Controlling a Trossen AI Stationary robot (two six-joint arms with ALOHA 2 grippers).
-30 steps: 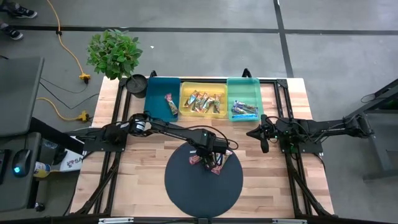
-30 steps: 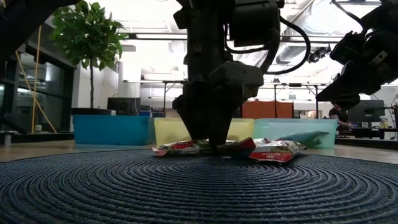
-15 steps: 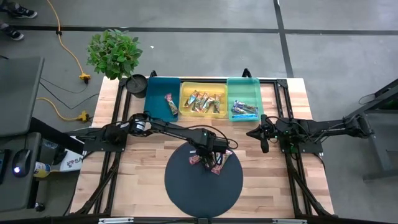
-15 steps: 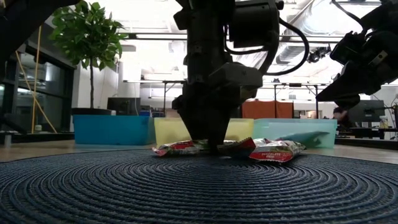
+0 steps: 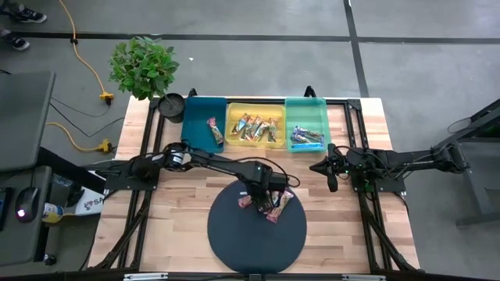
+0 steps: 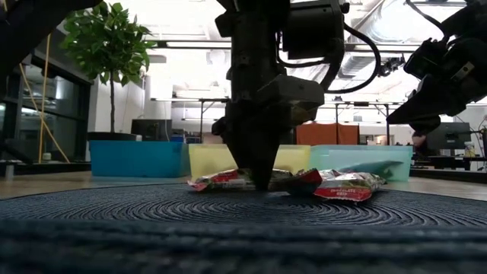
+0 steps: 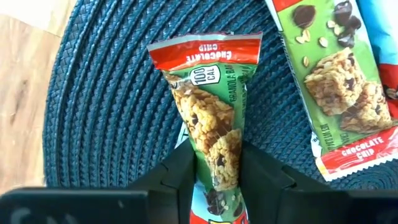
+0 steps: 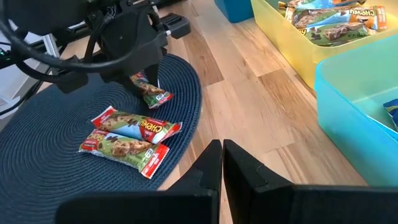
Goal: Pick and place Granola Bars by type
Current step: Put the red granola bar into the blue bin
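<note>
The left gripper is down over the far part of the round dark woven mat at the middle of the bench, its fingers pinching a red-and-green chocolate chip granola bar around its middle; in the left wrist view the bar runs out from between the two dark fingers and lies flat against the mat's weave. In the low view the gripper stands upright with its tip at mat level among the wrappers. Just beside the held bar lie other red-green bars on the mat, two of them close together and partly overlapping, one with "CHOCOLATE CHIP" readable on its red end. Along the far edge of the bench stand three trays side by side: a dark blue tray holding one red-wrapped bar, a yellow tray holding several orange-tan-green bars, and a light aqua tray holding blue-purple bars. The right gripper hovers above the bare wood to the right of the mat, near the aqua tray, its fingers pressed together with nothing between them. A potted plant stands on the far left corner of the bench, next to the dark blue tray.
</note>
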